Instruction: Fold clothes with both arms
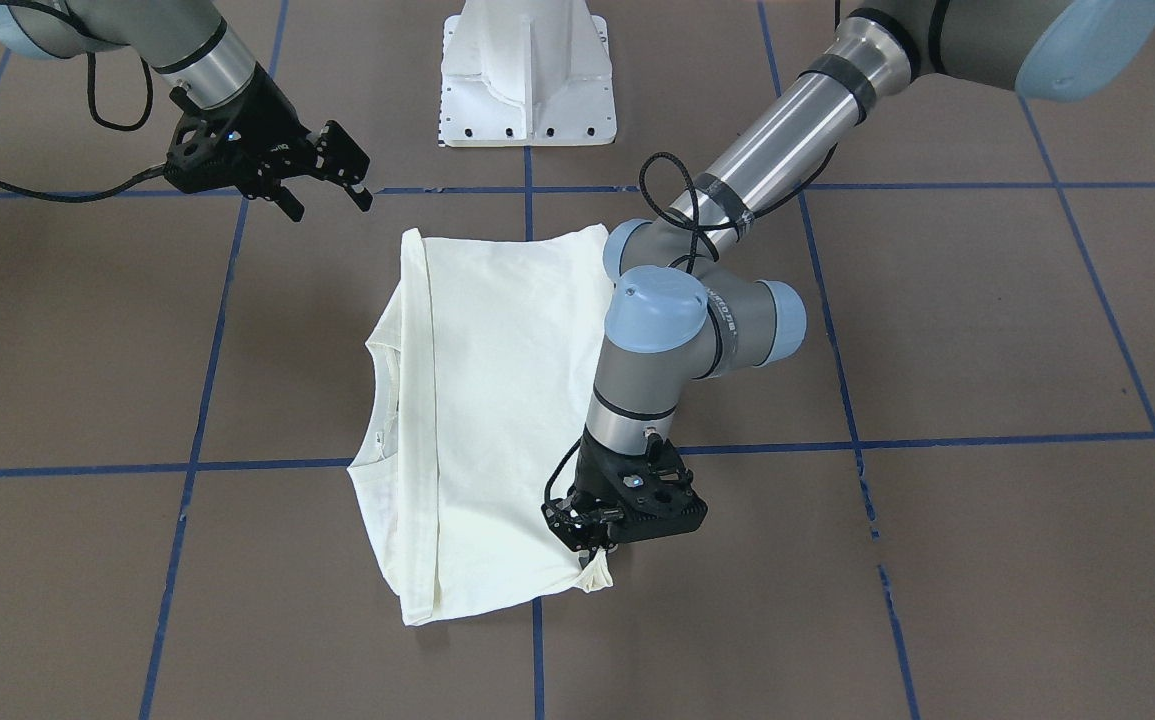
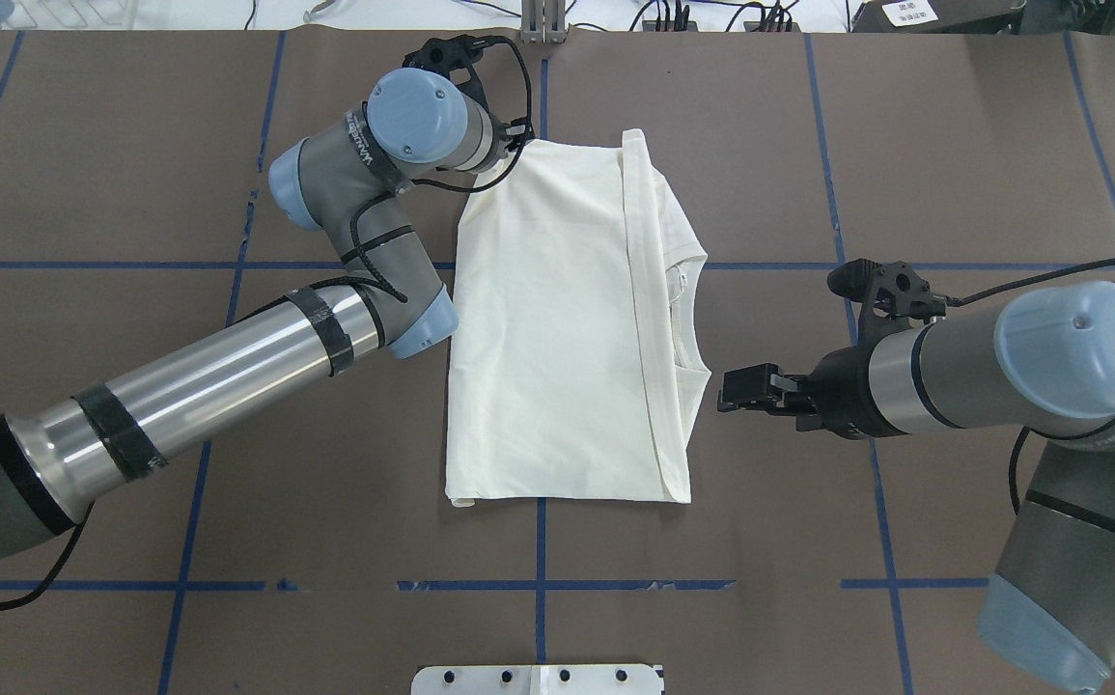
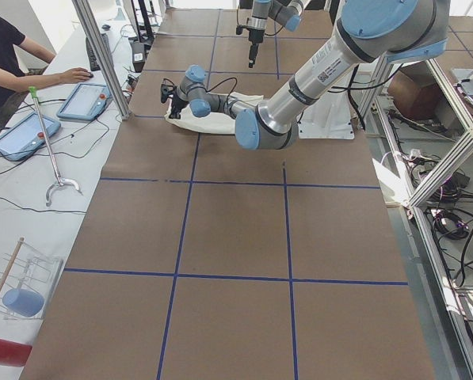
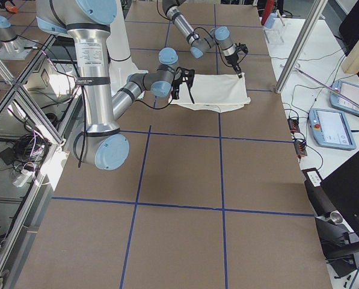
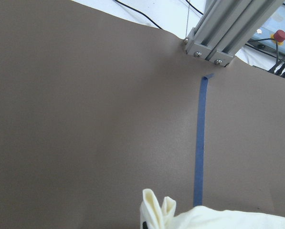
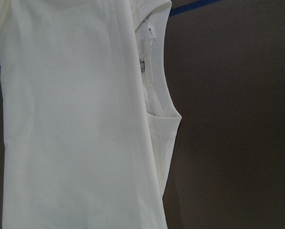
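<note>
T-shirt (image 2: 557, 328), plain side up on the table (image 2: 953, 145), is being pinched at a corner by the left hand (image 1: 597, 552), while the right hand (image 1: 329, 200) is being held wide near the collar (image 2: 690, 314).

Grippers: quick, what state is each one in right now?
Left gripper: jaws closed on a corner of the T-shirt.
Right gripper: jaws open, holding nothing, off to the side of the shirt.

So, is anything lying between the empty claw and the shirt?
Nothing: in the overhead view, only a narrow strip of bare brown table shows between the right gripper and the T-shirt at its collar edge.
</note>
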Controlling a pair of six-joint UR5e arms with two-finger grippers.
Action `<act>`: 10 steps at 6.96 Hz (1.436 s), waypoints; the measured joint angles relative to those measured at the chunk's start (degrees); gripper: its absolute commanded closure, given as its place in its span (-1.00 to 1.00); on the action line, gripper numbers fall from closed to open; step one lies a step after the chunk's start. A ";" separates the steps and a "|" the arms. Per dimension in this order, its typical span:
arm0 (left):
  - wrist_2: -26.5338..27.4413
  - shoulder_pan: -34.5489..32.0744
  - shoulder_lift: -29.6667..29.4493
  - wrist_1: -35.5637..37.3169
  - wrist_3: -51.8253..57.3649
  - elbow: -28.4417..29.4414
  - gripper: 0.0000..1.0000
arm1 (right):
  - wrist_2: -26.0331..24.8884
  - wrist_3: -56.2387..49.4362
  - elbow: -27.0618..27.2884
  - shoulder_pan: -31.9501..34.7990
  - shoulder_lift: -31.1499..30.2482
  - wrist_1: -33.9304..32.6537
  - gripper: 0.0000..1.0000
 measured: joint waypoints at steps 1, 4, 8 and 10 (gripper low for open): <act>0.64 -0.04 0.03 -0.07 1.05 0.36 -1.00 | -0.05 0.00 -0.68 -0.04 0.68 -0.09 -1.00; -0.22 -3.94 0.26 1.02 5.33 -1.15 -1.00 | -0.57 -0.63 -3.89 -0.42 3.37 -0.64 -1.00; -8.38 -5.31 13.23 21.81 7.48 -30.01 -1.00 | -6.54 -9.25 -9.33 -6.35 14.71 -19.64 -1.00; -10.06 -3.59 15.66 30.37 7.42 -41.38 -1.00 | -7.33 -11.64 -16.11 -8.25 21.54 -24.91 -1.00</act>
